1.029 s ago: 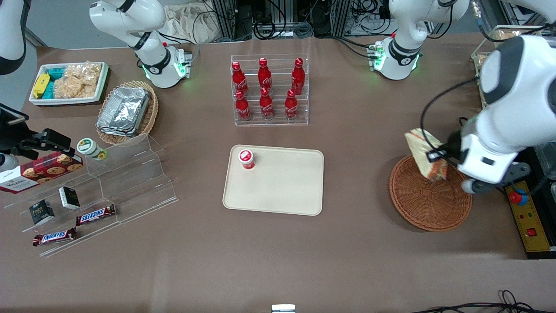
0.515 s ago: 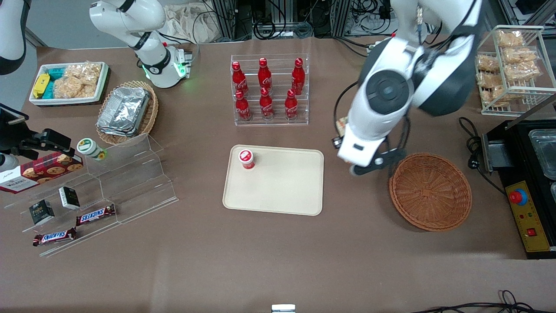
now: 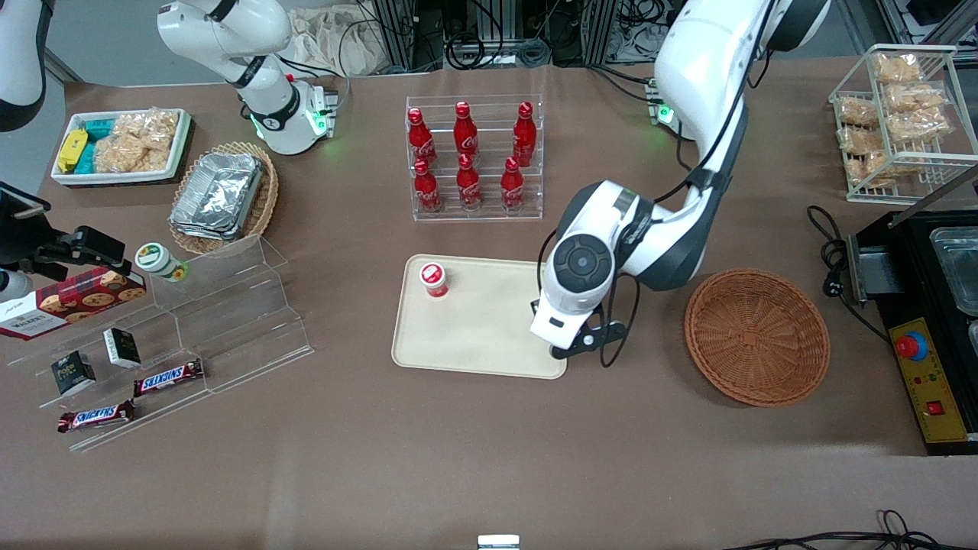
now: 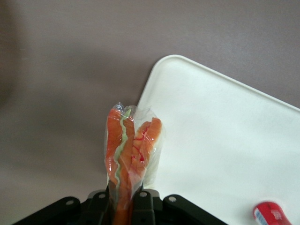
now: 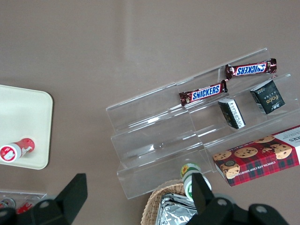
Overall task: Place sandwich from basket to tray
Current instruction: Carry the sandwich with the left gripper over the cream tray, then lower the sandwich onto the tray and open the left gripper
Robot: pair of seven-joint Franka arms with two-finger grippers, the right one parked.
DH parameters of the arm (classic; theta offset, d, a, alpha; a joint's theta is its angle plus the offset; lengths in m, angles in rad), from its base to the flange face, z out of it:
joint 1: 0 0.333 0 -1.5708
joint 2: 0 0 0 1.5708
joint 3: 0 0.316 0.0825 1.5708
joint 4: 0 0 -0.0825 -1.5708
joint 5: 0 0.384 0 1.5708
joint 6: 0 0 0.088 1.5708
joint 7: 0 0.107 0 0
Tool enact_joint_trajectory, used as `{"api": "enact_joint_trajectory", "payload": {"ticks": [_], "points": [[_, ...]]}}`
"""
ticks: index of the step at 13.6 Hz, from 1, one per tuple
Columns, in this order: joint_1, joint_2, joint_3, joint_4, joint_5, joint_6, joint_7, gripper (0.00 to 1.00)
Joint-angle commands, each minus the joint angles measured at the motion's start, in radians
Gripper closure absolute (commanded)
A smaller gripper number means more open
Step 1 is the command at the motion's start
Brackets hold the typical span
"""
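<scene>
In the left wrist view the sandwich (image 4: 131, 152), wrapped in clear film with orange filling showing, stands upright between the fingers of my gripper (image 4: 125, 196), which is shut on it. It hangs over the corner of the cream tray (image 4: 225, 140), partly above the brown table. From the front, the working arm's hand (image 3: 573, 305) hovers over the tray (image 3: 489, 336) at its edge nearest the round brown basket (image 3: 756, 336) and hides the sandwich. The basket holds nothing.
A small red-capped bottle (image 3: 434, 279) stands on the tray's corner toward the parked arm. A clear rack of red cola bottles (image 3: 474, 160) is farther from the front camera than the tray. Acrylic snack steps (image 3: 191, 328) sit toward the parked arm's end.
The arm has swung from above the basket across to the tray's edge, carrying the sandwich with it and lowering. The basket is left without the sandwich.
</scene>
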Motion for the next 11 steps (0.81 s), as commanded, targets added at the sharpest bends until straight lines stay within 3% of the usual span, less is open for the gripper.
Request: {"api": "enact_joint_trajectory", "payload": {"ticks": [1, 4, 6, 8, 10, 11], "points": [[-0.014, 0.062, -0.005, 0.031, -0.010, 0.046, -0.017, 0.95], [-0.015, 0.116, -0.018, 0.031, -0.005, 0.100, -0.017, 0.93], [-0.015, 0.124, -0.019, 0.031, -0.005, 0.111, -0.017, 0.80], [-0.014, 0.122, -0.019, 0.029, -0.007, 0.132, -0.017, 0.52], [-0.014, 0.113, -0.019, 0.031, -0.002, 0.129, -0.031, 0.00], [-0.014, 0.099, -0.019, 0.032, 0.005, 0.125, -0.069, 0.00]]}}
